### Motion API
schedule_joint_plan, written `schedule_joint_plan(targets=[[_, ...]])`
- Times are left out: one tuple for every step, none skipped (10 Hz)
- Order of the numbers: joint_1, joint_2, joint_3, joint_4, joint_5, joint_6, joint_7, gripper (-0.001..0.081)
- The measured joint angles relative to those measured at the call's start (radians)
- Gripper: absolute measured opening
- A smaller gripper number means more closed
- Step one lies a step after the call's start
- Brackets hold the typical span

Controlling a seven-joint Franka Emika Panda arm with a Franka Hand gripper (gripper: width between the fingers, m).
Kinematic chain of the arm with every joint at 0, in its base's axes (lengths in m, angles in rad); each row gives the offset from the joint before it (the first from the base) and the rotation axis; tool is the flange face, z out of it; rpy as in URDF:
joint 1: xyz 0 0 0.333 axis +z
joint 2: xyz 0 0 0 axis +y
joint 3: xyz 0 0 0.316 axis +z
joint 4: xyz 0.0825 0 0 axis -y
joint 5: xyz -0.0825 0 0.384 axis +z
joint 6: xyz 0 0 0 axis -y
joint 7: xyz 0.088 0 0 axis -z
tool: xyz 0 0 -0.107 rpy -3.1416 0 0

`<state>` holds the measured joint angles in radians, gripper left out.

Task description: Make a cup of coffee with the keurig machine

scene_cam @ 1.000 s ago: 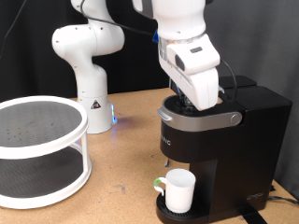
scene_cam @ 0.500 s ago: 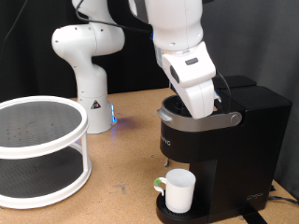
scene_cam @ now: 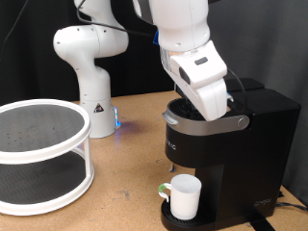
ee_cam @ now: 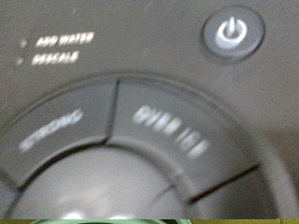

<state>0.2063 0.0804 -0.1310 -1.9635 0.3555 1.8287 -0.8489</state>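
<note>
Fingers: not showing in either view; whether they are apart or together cannot be told.
Gripper [scene_cam: 214, 108]: pressing down at the top of the keurig machine [scene_cam: 226, 144], hand tilted, its lower end sitting on the lid.
Change: over the last second the hand is shifting slightly towards the exterior view's right and settling lower on the lid.
Meaning for task: judged as the button-pressing stage, since the wrist view is filling with the control panel [ee_cam: 140, 140].
Panel detail: power button [ee_cam: 232, 35] lying beside the ring of brew buttons; lettering blurred.
Cup [scene_cam: 183, 197]: standing upright on the drip tray under the brew head, long axis vertical, mouth facing up, handle pointing to the exterior view's left.
Keurig machine orientation: standing upright, front facing the exterior view's bottom left.
</note>
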Motion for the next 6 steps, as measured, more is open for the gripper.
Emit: schedule_joint_plan(targets=[[0.000,-0.009,0.001,-0.014,0.018,0.027,-0.048,0.0001],[0.000,-0.021,0.001,-0.028,0.040,0.039,-0.093,0.0001],[0.000,-0.039,0.001,-0.039,0.057,0.039,-0.127,0.0001],[-0.001,-0.062,0.000,-0.048,0.068,0.039,-0.140,0.0001],[-0.001,-0.090,0.000,-0.054,0.068,0.039,-0.141,0.0001],[-0.002,-0.117,-0.001,-0.057,0.040,0.039,-0.117,0.0001]])
